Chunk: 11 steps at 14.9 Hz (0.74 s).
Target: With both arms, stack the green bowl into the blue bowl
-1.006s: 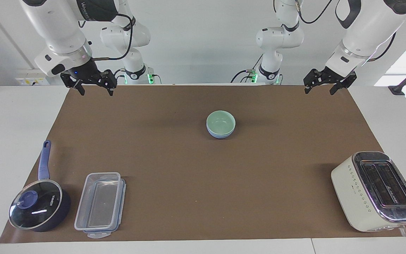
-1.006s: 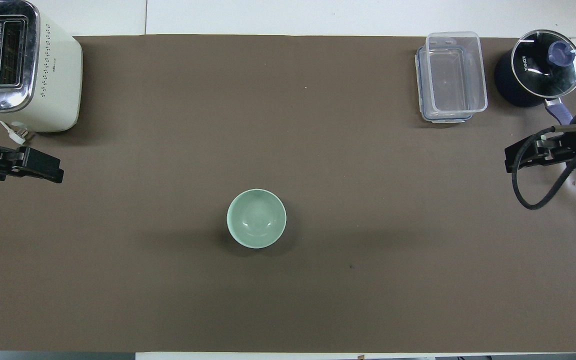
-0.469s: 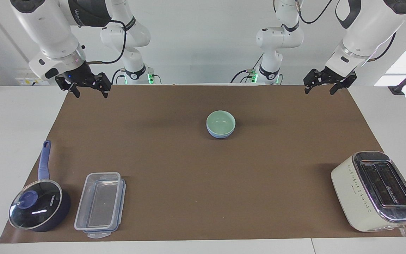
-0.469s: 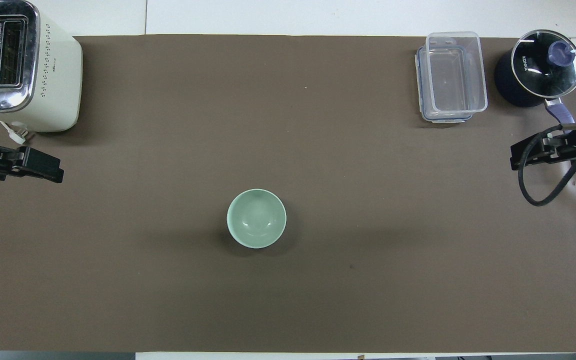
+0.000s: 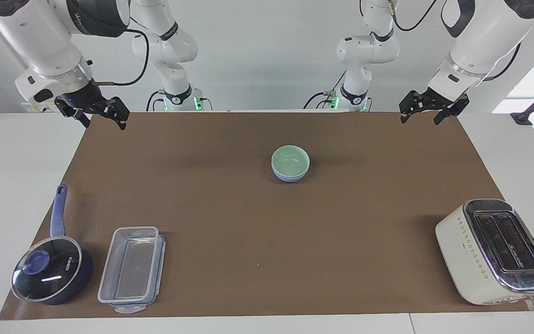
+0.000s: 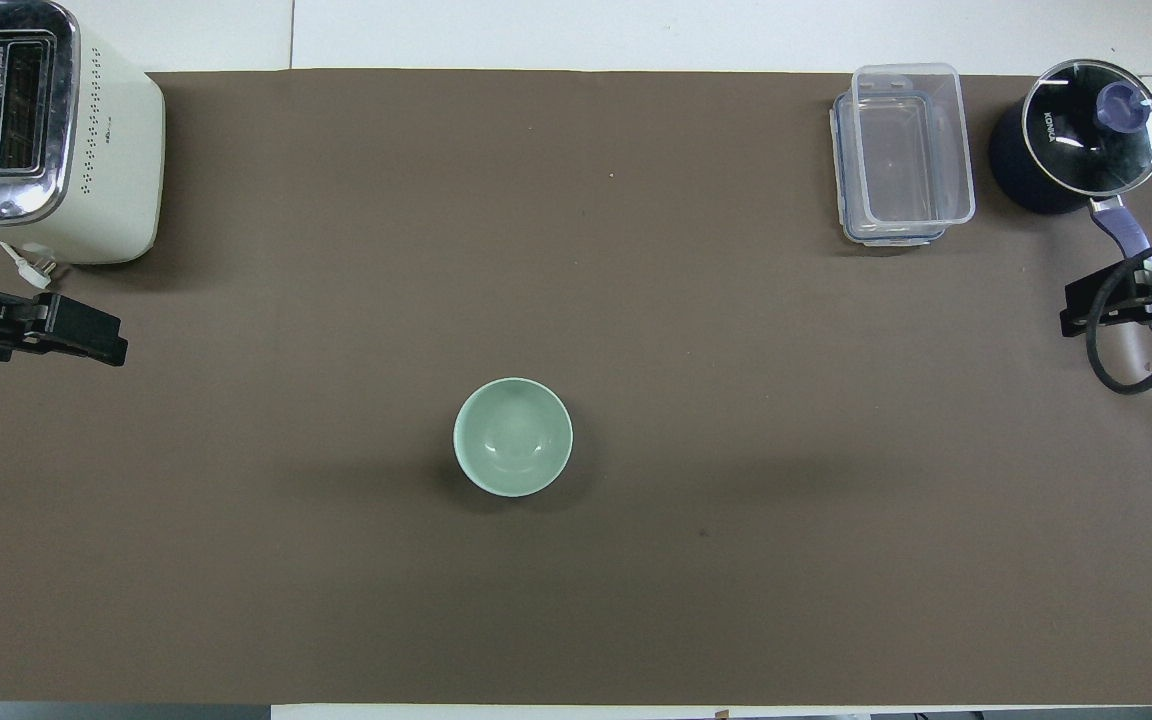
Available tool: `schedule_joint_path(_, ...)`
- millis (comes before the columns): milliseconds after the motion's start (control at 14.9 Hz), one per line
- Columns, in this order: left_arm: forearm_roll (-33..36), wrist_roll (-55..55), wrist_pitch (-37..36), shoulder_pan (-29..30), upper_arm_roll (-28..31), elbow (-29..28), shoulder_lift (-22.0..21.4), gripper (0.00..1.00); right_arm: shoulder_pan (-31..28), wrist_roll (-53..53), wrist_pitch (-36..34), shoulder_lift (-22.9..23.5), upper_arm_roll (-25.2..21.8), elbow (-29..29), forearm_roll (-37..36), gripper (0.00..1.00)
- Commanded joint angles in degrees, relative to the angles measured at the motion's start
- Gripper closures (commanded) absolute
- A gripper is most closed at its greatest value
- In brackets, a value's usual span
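Note:
The green bowl (image 5: pixel 290 160) sits nested inside the blue bowl (image 5: pixel 289 176) in the middle of the brown mat, closer to the robots' edge. In the overhead view only the green bowl (image 6: pixel 513 436) shows; the blue bowl is hidden under it. My right gripper (image 5: pixel 102 121) is open and empty, raised over the middle of the mat's side at the right arm's end; it also shows in the overhead view (image 6: pixel 1076 320). My left gripper (image 5: pixel 420 119) is open and empty, raised over the middle of the mat's side at the left arm's end, and shows in the overhead view (image 6: pixel 111 347).
A dark blue lidded saucepan (image 5: pixel 51 273) and a clear plastic container (image 5: pixel 131 264) stand farthest from the robots at the right arm's end. A cream toaster (image 5: pixel 494 250) stands farthest from the robots at the left arm's end. The brown mat (image 5: pixel 230 232) covers the table.
My right gripper has moved away from the bowls, out toward the right arm's end of the table. The left arm and the bowls have not moved.

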Motion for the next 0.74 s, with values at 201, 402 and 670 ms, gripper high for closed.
schedule_joint_path(201, -1.0, -0.3, 0.5, 0.2, 0.1, -1.9, -1.7, 0.00, -0.8, -2.1, 1.1, -1.1, 0.6, -1.3, -0.5, 0.00)
schedule_joint_path(402, -1.0, -0.3, 0.5, 0.2, 0.1, -1.9, -1.7, 0.00, -0.7, -2.6, 1.2, -1.1, 0.6, -1.3, -0.5, 0.00)
schedule_joint_path(670, -1.0, -0.3, 0.5, 0.2, 0.1, -1.9, -1.7, 0.00, -0.7, -2.6, 0.8, -1.1, 0.6, -1.3, -0.5, 0.00)
